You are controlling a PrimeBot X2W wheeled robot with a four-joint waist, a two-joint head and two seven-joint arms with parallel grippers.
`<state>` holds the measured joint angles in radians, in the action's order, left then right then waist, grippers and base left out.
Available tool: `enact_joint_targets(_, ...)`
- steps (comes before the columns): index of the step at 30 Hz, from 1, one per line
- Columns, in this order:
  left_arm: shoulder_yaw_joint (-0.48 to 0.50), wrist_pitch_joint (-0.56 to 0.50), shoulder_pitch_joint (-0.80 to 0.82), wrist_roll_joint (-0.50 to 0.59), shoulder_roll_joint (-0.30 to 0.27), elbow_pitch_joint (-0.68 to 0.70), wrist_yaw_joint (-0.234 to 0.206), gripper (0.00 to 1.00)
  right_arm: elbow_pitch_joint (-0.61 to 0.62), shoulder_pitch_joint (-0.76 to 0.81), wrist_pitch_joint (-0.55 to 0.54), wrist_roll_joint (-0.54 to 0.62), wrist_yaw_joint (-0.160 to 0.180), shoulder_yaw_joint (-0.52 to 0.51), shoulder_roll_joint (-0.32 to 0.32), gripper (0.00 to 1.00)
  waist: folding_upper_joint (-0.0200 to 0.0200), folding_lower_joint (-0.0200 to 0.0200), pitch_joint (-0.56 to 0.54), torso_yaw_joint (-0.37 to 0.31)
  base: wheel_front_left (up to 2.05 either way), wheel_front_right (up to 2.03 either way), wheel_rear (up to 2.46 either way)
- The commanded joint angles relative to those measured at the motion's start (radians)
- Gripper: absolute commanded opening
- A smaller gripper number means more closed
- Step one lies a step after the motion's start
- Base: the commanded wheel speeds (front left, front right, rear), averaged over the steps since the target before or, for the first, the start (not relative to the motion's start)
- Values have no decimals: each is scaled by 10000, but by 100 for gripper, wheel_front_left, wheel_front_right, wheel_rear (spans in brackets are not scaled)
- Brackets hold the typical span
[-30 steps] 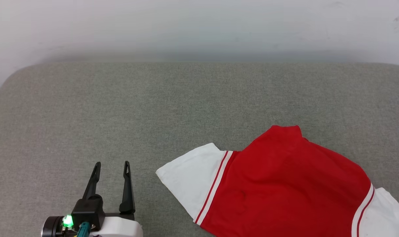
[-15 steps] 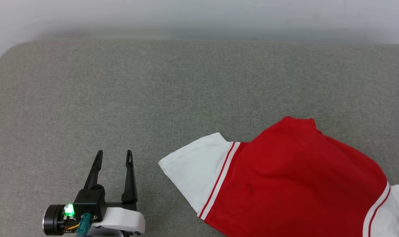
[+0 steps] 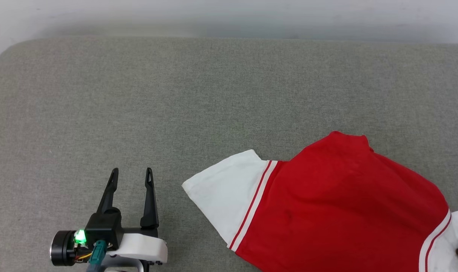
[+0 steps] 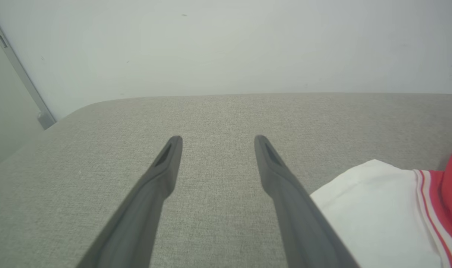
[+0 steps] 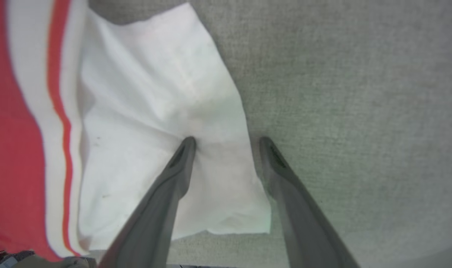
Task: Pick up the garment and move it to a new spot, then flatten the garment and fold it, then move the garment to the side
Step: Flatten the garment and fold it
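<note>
Pick-up seems in hand: the right gripper (image 5: 226, 141), jaws apart, straddles the edge of one sleeve (image 5: 155, 93) of the garment (image 3: 338, 211) and should next close, while the left gripper (image 3: 131, 172), jaws apart, hovers beside the other sleeve (image 3: 225, 196).

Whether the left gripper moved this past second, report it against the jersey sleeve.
No: the camera shifted, but the left gripper keeps its sideways gap to the white sleeve of the red jersey, edging forward slightly at most.
</note>
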<state>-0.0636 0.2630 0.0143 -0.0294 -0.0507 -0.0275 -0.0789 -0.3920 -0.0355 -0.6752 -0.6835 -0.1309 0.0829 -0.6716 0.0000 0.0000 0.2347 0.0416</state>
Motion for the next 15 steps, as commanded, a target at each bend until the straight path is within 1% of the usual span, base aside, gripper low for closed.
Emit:
enact_joint_targets(1,20,25,33,74,7,-34,20,100,-274,221,153,-102,4,570,524,0,0,0,-150,-77,0,0,0)
enact_joint_targets(4,67,25,-85,67,7,-85,48,100,-30,147,860,-201,4,432,269,0,0,0,-424,-184,0,0,0)
enact_joint_targets(9,150,25,-292,82,-19,-103,78,100,558,136,1917,-275,7,-74,-69,0,0,0,-915,-392,0,0,0)
enact_joint_targets(12,225,25,-334,120,-120,-61,128,100,1175,321,2331,-239,6,-464,-74,0,0,0,-1159,-495,0,0,0)
enact_joint_targets(15,275,25,-318,174,-278,-30,211,100,1879,658,2608,-160,7,-925,90,0,0,0,-1303,-571,0,0,0)
